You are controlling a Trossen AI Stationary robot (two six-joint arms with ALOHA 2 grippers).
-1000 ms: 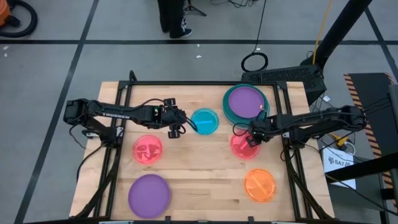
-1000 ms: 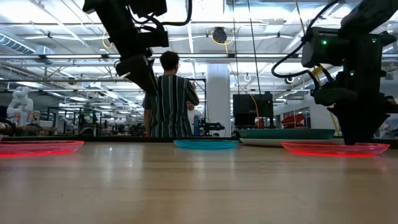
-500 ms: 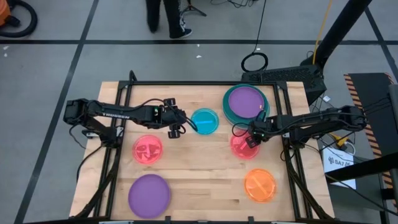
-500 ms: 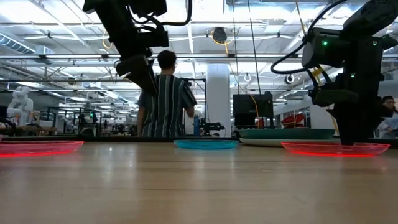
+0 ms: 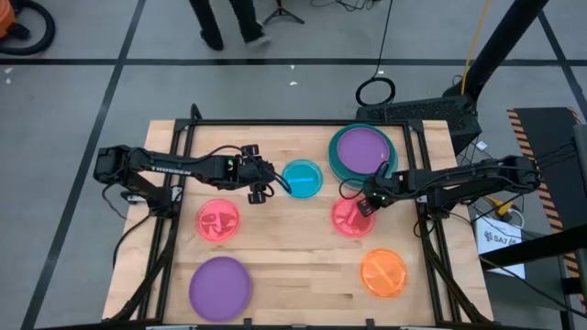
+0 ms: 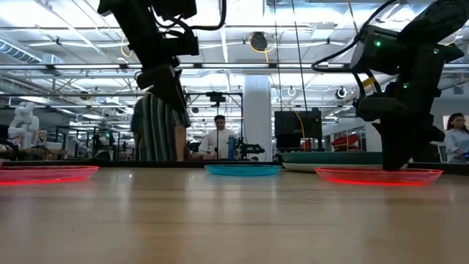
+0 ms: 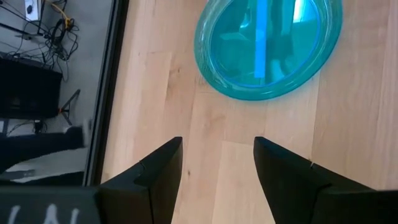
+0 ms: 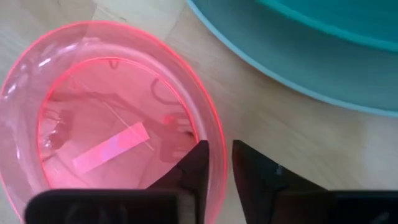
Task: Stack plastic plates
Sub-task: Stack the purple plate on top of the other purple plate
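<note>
Plates lie all over my wooden table [image 5: 293, 266]. I can count several colors from above. Two pink ones: the left pink plate [image 5: 217, 221] and the right pink plate [image 5: 348, 217]. Two purple ones: one purple plate [image 5: 220, 285] at the near left, and another purple plate [image 5: 363, 147] on top of the stack at the far right. Under it I see a green plate [image 5: 336, 160], and a light blue rim peeks out there too. One cyan plate [image 5: 303, 179] sits in the middle at the back. One orange plate [image 5: 382, 272] sits near the right front.

My right hand [image 5: 365, 199] is pinching the rim of the right pink plate, one finger inside and one outside, just beside the stack. A second ago that plate was a bit more to the right; now it has slid left and toward the middle with my hand.

My left hand [image 5: 264, 188] hangs above the table just beside the cyan plate, fingers spread apart, holding nothing. It has not moved.
</note>
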